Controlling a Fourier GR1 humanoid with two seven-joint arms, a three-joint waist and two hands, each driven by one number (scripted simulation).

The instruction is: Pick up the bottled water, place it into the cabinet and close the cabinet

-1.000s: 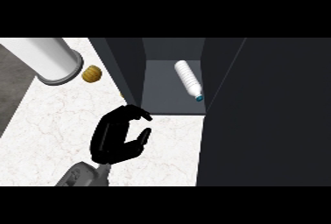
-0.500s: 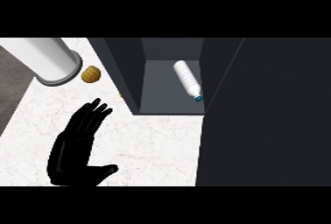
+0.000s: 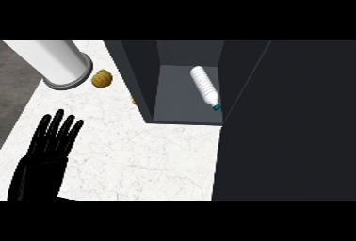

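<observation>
Bottled water (image 3: 206, 87) lying inside open cabinet (image 3: 182, 110); left hand (image 3: 46, 151) fingers straight, holding nothing

**White marbled counter beside a dark floor**

A white counter top (image 3: 139, 155) with faint pinkish veining fills the middle of the head view. Along the left edge runs a strip of dark grey, mottled floor (image 3: 15, 94). A broad, flat, dark grey panel (image 3: 292, 122) covers the right side from top to bottom. The light is even, with soft shadows.

White bottled water (image 3: 204, 86) lies inside open cabinet (image 3: 182, 101)
</observation>
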